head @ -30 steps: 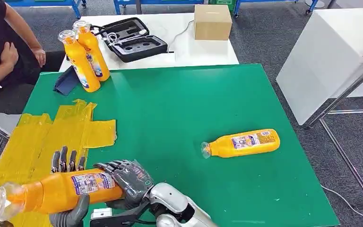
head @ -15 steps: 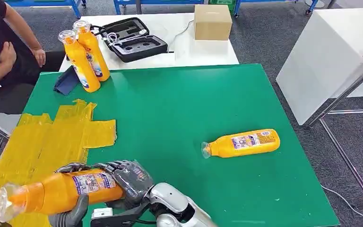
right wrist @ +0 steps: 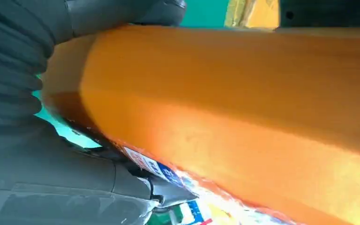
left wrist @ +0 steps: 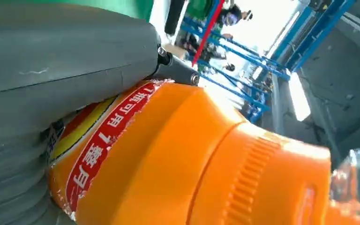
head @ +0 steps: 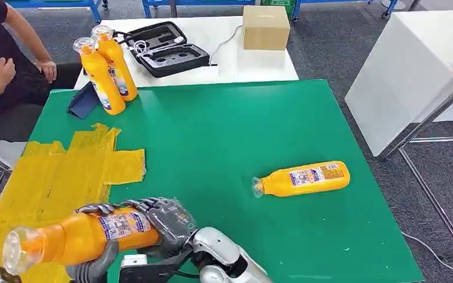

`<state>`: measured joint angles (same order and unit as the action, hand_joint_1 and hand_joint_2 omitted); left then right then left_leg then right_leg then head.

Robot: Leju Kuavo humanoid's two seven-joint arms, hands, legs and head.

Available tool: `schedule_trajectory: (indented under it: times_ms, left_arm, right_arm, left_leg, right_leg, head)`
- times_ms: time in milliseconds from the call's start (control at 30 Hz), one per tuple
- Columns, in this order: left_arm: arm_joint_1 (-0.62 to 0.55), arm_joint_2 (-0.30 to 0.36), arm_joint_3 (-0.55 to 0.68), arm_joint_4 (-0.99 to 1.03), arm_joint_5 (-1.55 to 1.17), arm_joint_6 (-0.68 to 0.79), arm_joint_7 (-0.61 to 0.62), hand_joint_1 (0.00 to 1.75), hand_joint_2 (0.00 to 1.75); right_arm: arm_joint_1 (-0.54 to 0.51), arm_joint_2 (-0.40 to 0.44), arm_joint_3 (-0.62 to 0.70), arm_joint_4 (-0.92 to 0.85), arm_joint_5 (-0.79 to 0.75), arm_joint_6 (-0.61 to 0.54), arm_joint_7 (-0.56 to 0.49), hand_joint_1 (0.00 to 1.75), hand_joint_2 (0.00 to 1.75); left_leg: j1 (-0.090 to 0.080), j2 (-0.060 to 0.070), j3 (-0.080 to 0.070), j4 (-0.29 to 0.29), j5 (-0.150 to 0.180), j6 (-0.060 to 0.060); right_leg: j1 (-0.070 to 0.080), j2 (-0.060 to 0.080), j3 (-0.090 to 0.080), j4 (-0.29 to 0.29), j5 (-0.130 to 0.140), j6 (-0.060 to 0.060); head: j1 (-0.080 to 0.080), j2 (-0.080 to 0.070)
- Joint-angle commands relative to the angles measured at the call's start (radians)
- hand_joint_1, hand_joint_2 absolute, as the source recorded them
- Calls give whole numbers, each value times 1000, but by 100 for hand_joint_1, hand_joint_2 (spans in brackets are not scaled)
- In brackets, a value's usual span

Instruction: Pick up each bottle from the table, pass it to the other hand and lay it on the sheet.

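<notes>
From the head camera I see my right hand wrapped around the base of an orange bottle, lying level above the yellow sheet. My left hand cups it from beneath. A second bottle lies on the green table.

At my left wrist, the thumb presses the label.

At my right wrist, fingers curl over the bottle.

Grey carpet floor beneath white tables.
</notes>
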<state>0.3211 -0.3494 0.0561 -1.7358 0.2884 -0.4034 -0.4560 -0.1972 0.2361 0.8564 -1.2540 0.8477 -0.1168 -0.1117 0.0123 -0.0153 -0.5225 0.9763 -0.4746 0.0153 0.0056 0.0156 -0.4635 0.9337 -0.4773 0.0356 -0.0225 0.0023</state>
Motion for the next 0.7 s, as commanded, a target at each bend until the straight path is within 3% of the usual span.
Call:
schedule_trajectory:
  times_ms: [33, 133, 267, 367, 533, 600, 700]
  left_arm:
    - [-21, 7, -30, -227, -498, 307, -136, 175, 175]
    - [-20, 13, -28, -238, -563, 363, -148, 175, 175]
    - [-21, 75, -29, -239, -995, 789, -166, 175, 175]
    - [-44, 127, 10, -124, -1199, 970, -93, 175, 175]
    - [-119, 183, 58, 174, -1454, 1088, 6, 175, 175]
    - [-168, 209, 84, 320, -1792, 1102, 166, 175, 175]
    - [-224, 245, 42, 499, -1859, 1102, 260, 175, 175]
  right_arm:
    - [60, -112, -159, -251, -20, -1, 51, 0, 0]
    - [60, -123, -168, -262, -24, 7, 48, 0, 0]
    - [59, -239, -224, -375, -92, 7, 22, 0, 0]
    - [79, -306, -293, -430, -122, 13, -4, 0, 0]
    - [140, -383, -385, -471, -155, 16, -42, 0, 0]
    - [167, -411, -415, -485, -161, 18, -56, 0, 0]
    - [189, -458, -440, -490, -170, 29, -68, 0, 0]
  left_leg:
    - [0, -3, -4, 2, 0, 0]
    - [0, -2, -3, 1, 1, 0]
    - [-1, -2, -2, 1, 1, 1]
    - [-1, -3, 0, -1, 1, 1]
    - [-3, -5, 2, -4, 3, 1]
    - [-4, -7, 2, -4, 3, 1]
    - [-4, -7, 2, -4, 3, 0]
  right_leg:
    - [0, -5, -2, 2, -1, 1]
    - [0, -4, -1, 1, 0, 1]
    - [0, -4, 0, 0, 0, 1]
    - [-1, -5, 2, -2, 0, 1]
    - [-2, -8, 4, -3, 0, 1]
    - [-3, -10, 5, -4, 1, 1]
    - [-4, -10, 4, -3, 1, 1]
  head:
    - [0, 0]
    - [0, 0]
    - [0, 0]
    - [0, 0]
    - [0, 0]
    - [0, 0]
    - [0, 0]
